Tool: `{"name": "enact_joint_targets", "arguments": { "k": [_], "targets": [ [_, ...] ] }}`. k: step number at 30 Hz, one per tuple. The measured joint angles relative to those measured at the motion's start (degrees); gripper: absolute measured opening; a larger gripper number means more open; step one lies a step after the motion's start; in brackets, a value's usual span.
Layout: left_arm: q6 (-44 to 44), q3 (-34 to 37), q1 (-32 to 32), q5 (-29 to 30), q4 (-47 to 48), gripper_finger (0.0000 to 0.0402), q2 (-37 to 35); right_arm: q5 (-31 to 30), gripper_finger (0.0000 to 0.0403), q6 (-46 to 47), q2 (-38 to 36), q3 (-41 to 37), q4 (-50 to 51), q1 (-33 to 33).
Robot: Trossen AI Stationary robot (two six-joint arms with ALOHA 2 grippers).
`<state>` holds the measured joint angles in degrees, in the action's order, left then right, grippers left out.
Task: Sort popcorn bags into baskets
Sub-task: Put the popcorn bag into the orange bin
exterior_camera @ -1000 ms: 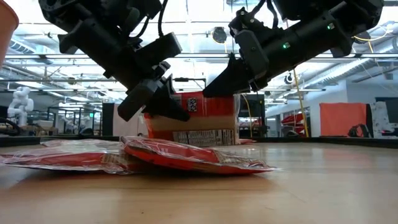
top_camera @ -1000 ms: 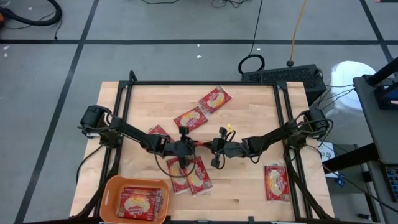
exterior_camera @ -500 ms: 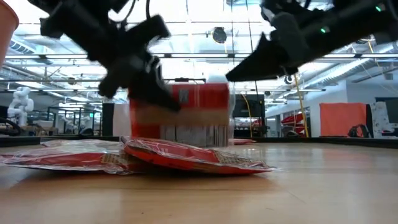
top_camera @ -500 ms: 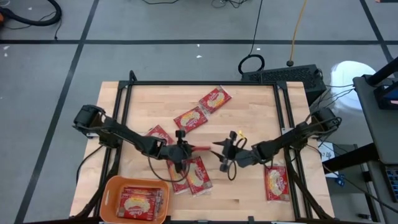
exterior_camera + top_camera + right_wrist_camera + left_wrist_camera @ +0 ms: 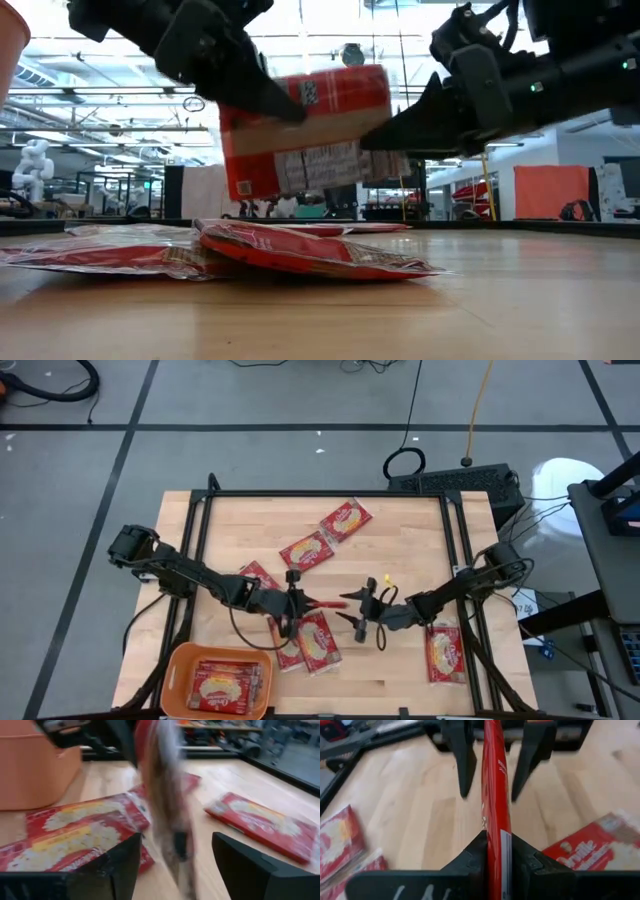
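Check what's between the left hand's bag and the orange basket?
In the high view, overlapping popcorn bags lie flat between the held bag, in the left hand, and the orange basket.

Dark jointed arms, black cables, tapered fingers (image 5: 462,760)

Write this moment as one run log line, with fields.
left hand: shut on popcorn bag, lifted edge-on | right hand: open, apart | basket: holds bags
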<state>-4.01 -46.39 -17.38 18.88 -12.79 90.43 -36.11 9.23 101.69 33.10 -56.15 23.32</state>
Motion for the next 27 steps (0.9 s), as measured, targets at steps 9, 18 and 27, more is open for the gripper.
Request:
{"name": "enact_joint_targets", "arguments": {
  "k": [9,18,27],
  "targets": [
    [-0.2,0.0,0.0,-2.5,-0.8,0.0041,0.0,3.4,0.0117,-3.6,3.9,0.1,-8.9,-0.6],
    [0.1,-0.1,0.4,-2.4,5.6,0.0095,-1.4,4.9,0.0015,-2.2,3.9,0.1,-8.4,-0.8],
    [4.1,-10.6,2.1,-1.3,25.1,0.0232,-3.9,4.8,0.0006,-1.0,3.9,0.1,-8.0,-2.0]
  ]
}}
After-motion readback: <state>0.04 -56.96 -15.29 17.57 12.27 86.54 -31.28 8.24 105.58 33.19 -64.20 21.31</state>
